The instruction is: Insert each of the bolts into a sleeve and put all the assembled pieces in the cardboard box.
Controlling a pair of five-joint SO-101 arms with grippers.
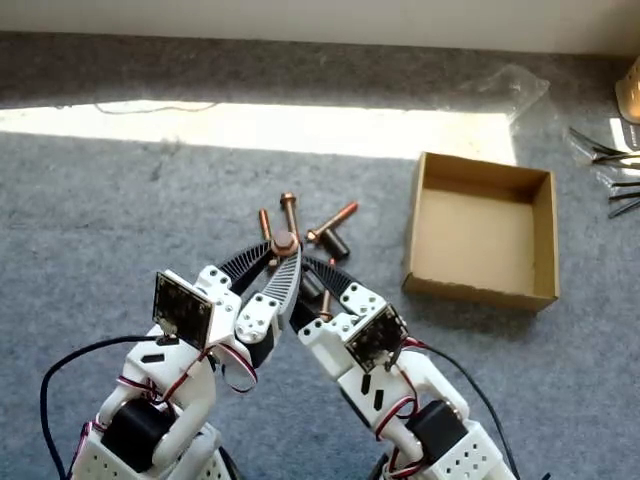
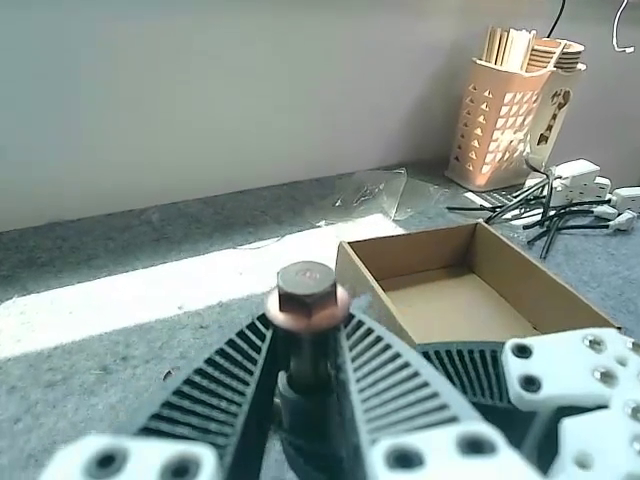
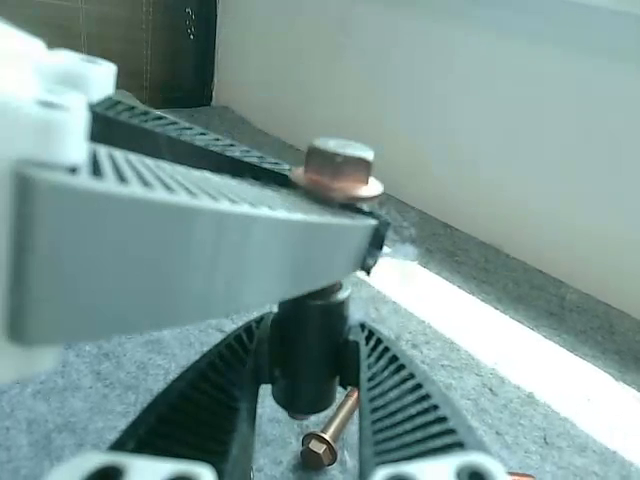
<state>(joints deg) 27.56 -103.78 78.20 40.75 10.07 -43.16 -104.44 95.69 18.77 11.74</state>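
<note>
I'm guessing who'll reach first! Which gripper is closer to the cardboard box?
Right. Right gripper, holding the sleeve, is left of the cardboard box; left gripper, holding the bolt, is farther left.

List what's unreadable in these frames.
- Bolt depth in sleeve: right wrist view, a left pincer finger crosses the joint.
- Loose bolts count: high view, the left pincer and right pincer cover the pile's near part.
- Bolt shank: left wrist view, buried between the pincer's fingers.

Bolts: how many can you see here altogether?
5 bolts: one gripped by the left end effector, three loose just beyond, one nearer, partly covered; others may be hidden.
</note>
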